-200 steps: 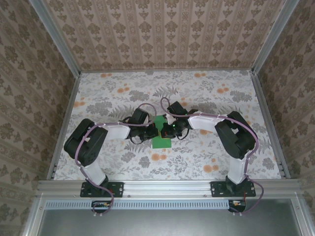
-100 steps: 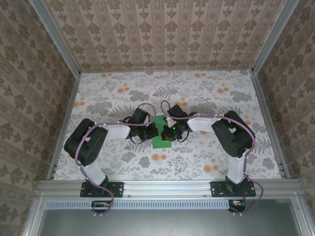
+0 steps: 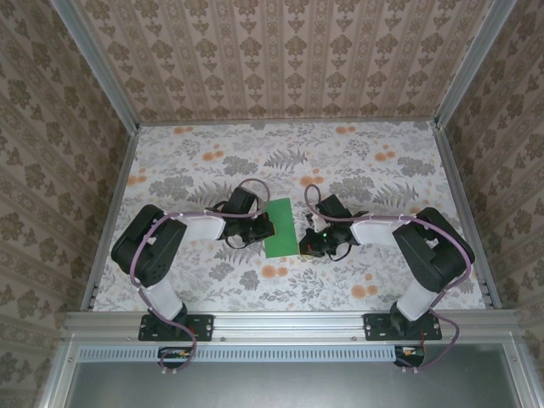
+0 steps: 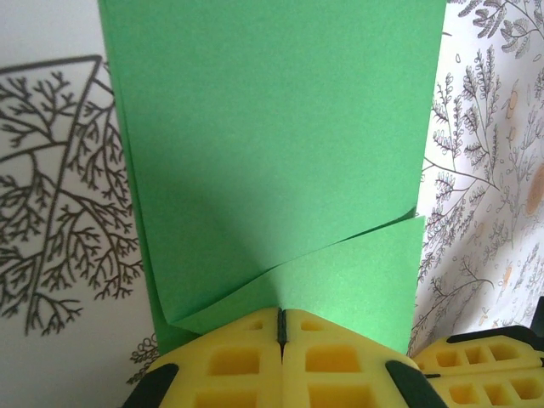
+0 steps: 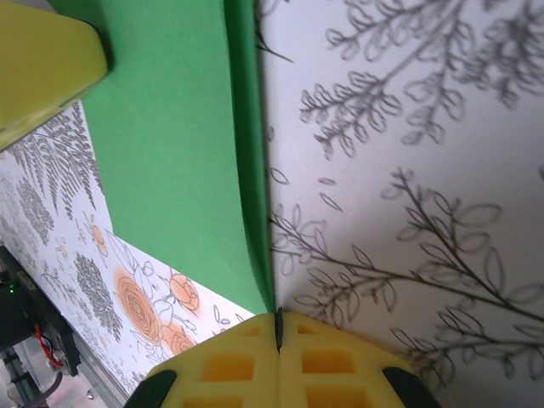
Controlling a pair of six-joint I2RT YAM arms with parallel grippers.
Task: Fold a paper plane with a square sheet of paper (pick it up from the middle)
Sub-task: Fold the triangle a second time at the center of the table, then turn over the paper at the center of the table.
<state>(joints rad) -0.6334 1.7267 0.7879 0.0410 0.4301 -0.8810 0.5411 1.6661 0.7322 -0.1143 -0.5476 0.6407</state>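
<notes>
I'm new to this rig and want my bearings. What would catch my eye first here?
The bright-green sheet of paper stands out, lying folded into a rectangle at mid-table on the floral tablecloth. Both arms bend inward to it: the left gripper shut at its left edge, the right gripper shut by its near right corner.

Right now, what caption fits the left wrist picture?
Shut left gripper at the edge of the folded green sheet of paper on the leafy table.
</notes>
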